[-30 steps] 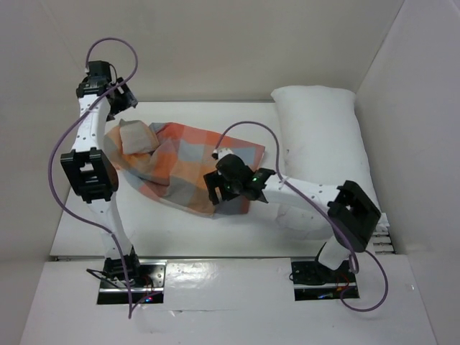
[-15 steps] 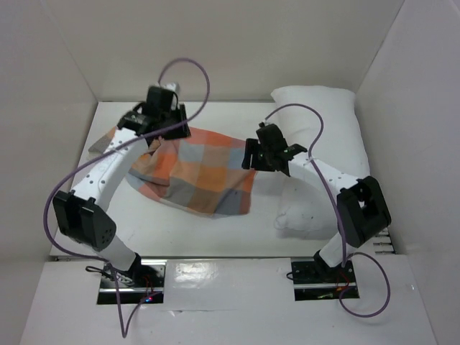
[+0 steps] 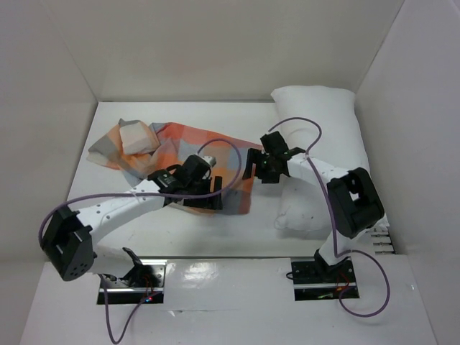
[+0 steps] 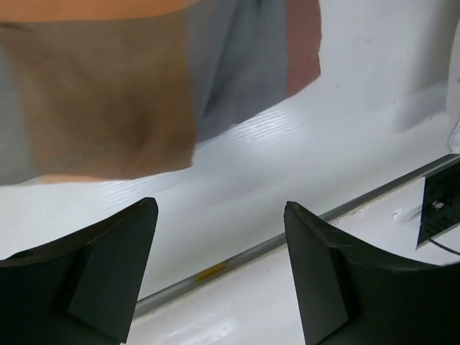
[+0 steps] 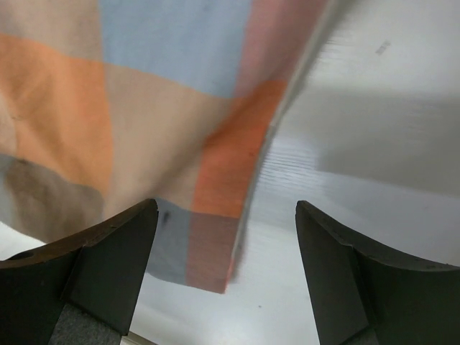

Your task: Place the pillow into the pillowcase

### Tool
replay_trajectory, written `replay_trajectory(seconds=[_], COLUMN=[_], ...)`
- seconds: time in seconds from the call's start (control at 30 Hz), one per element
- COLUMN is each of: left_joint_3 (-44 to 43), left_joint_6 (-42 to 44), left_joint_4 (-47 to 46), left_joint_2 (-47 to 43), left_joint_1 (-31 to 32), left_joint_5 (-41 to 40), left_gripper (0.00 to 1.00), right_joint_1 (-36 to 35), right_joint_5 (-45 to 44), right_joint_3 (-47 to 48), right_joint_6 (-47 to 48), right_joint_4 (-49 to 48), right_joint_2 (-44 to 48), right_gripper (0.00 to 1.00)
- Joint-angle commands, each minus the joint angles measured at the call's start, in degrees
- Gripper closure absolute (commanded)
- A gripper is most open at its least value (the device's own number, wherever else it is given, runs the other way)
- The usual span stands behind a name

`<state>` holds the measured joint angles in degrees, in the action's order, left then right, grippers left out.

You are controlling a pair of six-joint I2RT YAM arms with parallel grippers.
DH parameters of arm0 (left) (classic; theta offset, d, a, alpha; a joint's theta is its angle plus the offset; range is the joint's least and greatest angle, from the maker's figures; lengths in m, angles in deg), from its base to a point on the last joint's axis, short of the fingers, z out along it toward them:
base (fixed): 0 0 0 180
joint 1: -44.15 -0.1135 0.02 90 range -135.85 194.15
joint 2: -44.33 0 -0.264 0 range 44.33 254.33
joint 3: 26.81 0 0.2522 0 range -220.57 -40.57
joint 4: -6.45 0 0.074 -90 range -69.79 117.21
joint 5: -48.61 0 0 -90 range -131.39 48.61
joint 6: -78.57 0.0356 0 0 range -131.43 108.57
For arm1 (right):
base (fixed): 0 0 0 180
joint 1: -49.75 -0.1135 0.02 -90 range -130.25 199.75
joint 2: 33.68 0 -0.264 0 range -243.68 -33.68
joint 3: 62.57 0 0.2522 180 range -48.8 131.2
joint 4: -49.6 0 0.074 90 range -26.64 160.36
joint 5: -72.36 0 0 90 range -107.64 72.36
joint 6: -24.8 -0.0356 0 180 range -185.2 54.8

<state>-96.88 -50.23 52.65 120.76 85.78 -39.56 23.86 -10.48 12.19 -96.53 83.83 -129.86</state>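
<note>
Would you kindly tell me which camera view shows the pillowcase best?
Top external: the pillowcase appears nearly whole, the left arm crossing its near edge. Each wrist view shows only a close-up corner of checks.

No text, label, brand, number or sign can be read in any view

pillow (image 3: pixel 316 115): large, plump, plain white; lies lengthwise along the right side of the counter (image 3: pixel 180 233), from the upper right of the top view down to the middle right; fully outside the sleeve.
pillowcase (image 3: pixel 176 144): thin fabric in orange, grey, light blue and cream checks; lies limp and rumpled, running slantwise from upper left to centre; the left end is bunched, with a cream fold on top.
relation: the pillowcase's right edge is near the pillow's left side; whether they touch cannot be told.
</note>
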Motion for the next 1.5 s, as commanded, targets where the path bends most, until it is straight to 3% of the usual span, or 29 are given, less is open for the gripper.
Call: replay_trajectory(seconds=[0.0, 0.37, 0.5, 0.63, 0.73, 0.77, 0.8, 0.83, 0.87, 0.9, 0.97, 1.07, 1.1, 1.2, 1.3, 1.33, 1.37, 1.4, 1.47], left_joint_3=[-1.34, -8.37, -11.44, -13.82, -14.35, -14.96, -14.96, -14.96, -14.09, -13.3, -12.08, -10.49, -9.87, -9.08, -8.55, -9.85, -10.39, -10.92, -12.5], left_joint_6=[-1.89, -2.68, -1.36, 1.71, 5.83, 8.02, 8.05, 8.92, 8.92, 9.62, 9.63, 8.32, 8.31, 8.31, 7.78, 7.17, 6.64, 6.64, 6.64], left_joint_4=[-5.38, -4.5, -2.4, -0.81, -0.81, -0.81, -0.81, -0.81, -1.5, -1.51, -1.51, -2.21, -2.21, -3.53, -3.53, -2.57, -1.69, -0.29, 0.34], left_joint_2=[4.6, 16.55, 19.02, 17.81, 16.57, 15.78, 15.08, 15.07, 15.07, 15.07, 15.6, 17.09, 17.7, 20.07, 21.92, 22.45, 22.45, 22.45, 20.71], left_joint_1=[3.72, 3.12, 0.4, -2.86, -4.71, -4.71, -4.71, -4.19, -3.14, -2.35, -1.11, -0.58, -0.58, -0.58, -0.58, -0.58, -1.1, -1.81, -3.04], left_joint_5=[-1.72, -15.71, -17.02, -15.81, -8.01, -3.02, -1.14, 0.62, 1.68, 1.69, 0.72, 0.2, -0.5, -0.51, -3.22, -5.41, -6.56, -7.53, -9.9], left_gripper=[0.16, 0.4, 0.97, 1.0, 1.0, 0.92, 0.75, 0.28, 0.14, 0.03, 0.02, 0.14, 0.24, 0.29, 0.55, 0.69, 0.95, 1.0, 1.0], right_joint_1=[2.15, 4.44, 5.58, 6.11, 6.11, 6.11, 6.11, 6.11, 6.11, 6.11, 5.59, 4.54, 4.53, 3.31, 2.77, 2.25, 2.25, 2.25, 2.25], right_joint_5=[1.19, 2.25, 2.86, 4.0, 5.58, 5.59, 6.37, 6.38, 7.16, 8.3, 8.31, 8.31, 8.83, 9.37, 9.37, 9.37, 9.37, 9.37, 9.37], right_joint_3=[-1.48, -2.63, -3.77, -3.77, -3.77, -3.77, -3.77, -4.47, -4.48, -5.44, -5.97, -7.2, -7.2, -8.61, -9.14, -9.14, -9.66, -9.66, -10.19], right_joint_6=[-1.01, 0.57, 0.57, 0.57, 1.71, 1.71, 1.71, 1.71, 1.71, 1.1, 1.1, 0.57, 0.57, -0.57, -1.19, -1.71, -1.71, -1.71, -1.71], right_joint_4=[-1.31, 1.94, 1.94, 1.94, 1.94, 2.55, 2.56, 2.04, 0.99, 0.37, -0.16, -0.69, -0.69, -1.84, -2.54, -3.06, -3.07, -3.59, -3.59], right_joint_2=[2.4, 7.32, 8.55, 9.78, 8.48, 7.94, 7.94, 7.33, 7.32, 7.32, 6.8, 6.8, 6.8, 7.32, 6.8, 6.8, 6.8, 6.8, 6.8], right_gripper=[0.15, 0.15, 0.15, 0.14, 0.06, 0.05, 0.05, 0.05, 0.05, 0.05, 0.07, 0.08, 0.09, 0.11, 0.13, 0.13, 0.13, 0.13, 0.13])
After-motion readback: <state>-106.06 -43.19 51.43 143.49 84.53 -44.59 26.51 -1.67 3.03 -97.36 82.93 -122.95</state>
